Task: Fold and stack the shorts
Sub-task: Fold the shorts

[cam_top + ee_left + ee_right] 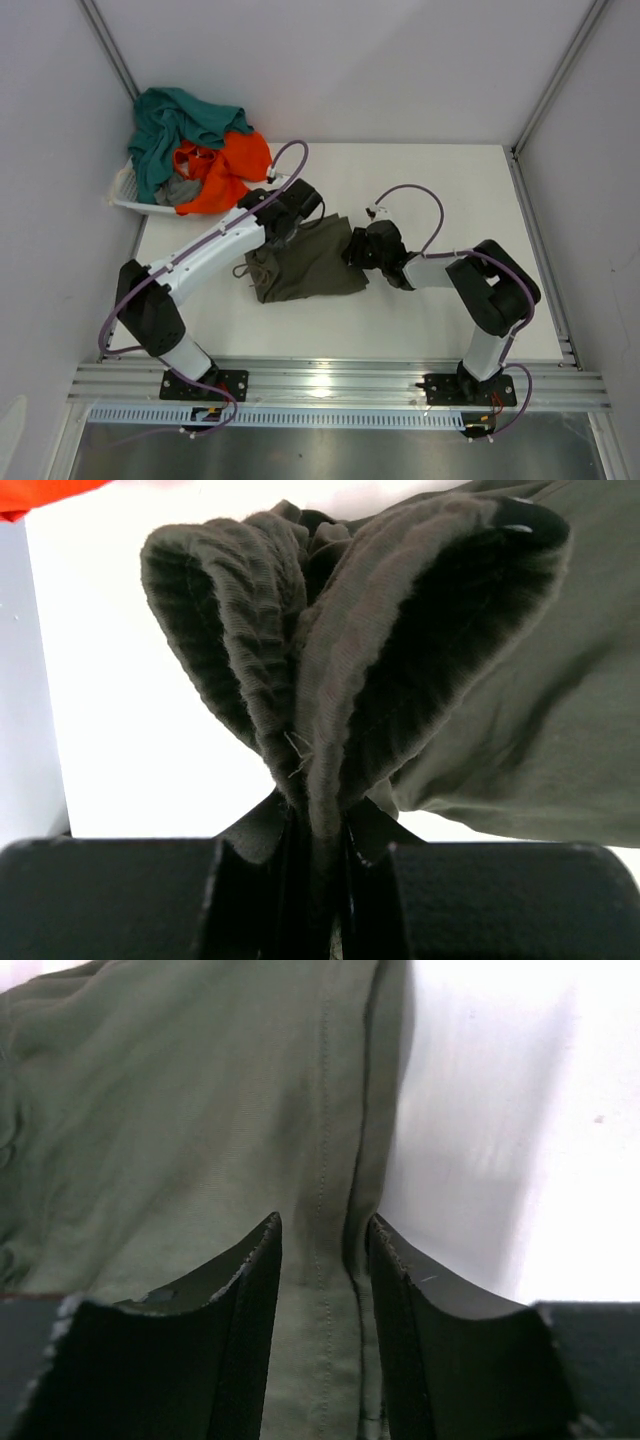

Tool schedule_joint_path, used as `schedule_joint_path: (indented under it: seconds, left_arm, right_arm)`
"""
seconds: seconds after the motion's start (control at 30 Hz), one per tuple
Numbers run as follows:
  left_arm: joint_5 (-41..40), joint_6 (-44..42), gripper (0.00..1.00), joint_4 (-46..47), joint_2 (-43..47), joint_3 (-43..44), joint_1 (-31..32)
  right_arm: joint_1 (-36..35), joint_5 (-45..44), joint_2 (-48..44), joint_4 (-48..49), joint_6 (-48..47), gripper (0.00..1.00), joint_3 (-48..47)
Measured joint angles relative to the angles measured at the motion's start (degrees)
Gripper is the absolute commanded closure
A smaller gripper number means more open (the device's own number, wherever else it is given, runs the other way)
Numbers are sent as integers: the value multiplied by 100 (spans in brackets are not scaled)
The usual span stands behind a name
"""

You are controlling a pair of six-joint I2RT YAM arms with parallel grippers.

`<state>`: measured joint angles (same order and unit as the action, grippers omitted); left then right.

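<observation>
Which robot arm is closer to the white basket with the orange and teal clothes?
Left. The left pincer sits at the green shorts' top corner, just below the basket. The right pincer grips the shorts' far side, farther from the basket.

No readable text, labels, brands or numbers in any view.

Both end effectors (318, 880) (322, 1290) clamped shut.

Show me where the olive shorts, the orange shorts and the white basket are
olive shorts (305, 268): top external view, middle of the flat cloth.
orange shorts (238, 160): top external view, upper fold on the pile.
white basket (128, 199): top external view, its left rim.
</observation>
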<state>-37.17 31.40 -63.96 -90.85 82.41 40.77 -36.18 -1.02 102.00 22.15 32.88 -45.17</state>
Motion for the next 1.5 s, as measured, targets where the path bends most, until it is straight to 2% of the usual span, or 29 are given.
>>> schedule_joint_path:
  seconds: [0.27,0.5,0.57,0.63,0.8,1.0,1.07,1.1,1.13,1.3,1.5]
  left_arm:
    - [-389,214,100,-699,-651,1064,535]
    - [-643,326,100,-1075,-1152,1497,874]
    - [-769,374,100,-1193,-1401,1738,951]
    - [-901,450,100,-1241,-1655,1943,1064]
    - [-1062,621,100,-1305,-2247,2426,1303]
    - [-1078,625,100,-1327,-2437,2524,1377]
    - [-1078,623,100,-1335,-2444,2549,1384]
    - [-1075,619,100,-1342,-2450,2579,1381]
    - [-1075,616,100,-1349,-2468,2618,1381]
    - [-1073,614,100,-1351,-2577,2791,1390]
    - [-1071,608,100,-1405,-2723,3056,1534]
  right_arm:
    - [-376,-96,170,313,142,59,-22]
    - [-625,-286,306,354,247,62,-160]
    - [-634,-341,304,343,291,59,-157]
    - [-640,-433,291,341,341,50,-149]
    - [-660,-765,107,188,356,48,-57]
    - [-518,-1211,-302,-317,299,48,184]
    - [-452,-1333,-448,-452,286,56,297]
    - [-426,-1388,-503,-494,280,62,352]
    - [-398,-1449,-544,-520,269,73,407]
    - [-321,-1635,-616,-608,245,80,509]
    - [-214,-1526,-625,-448,249,80,605]
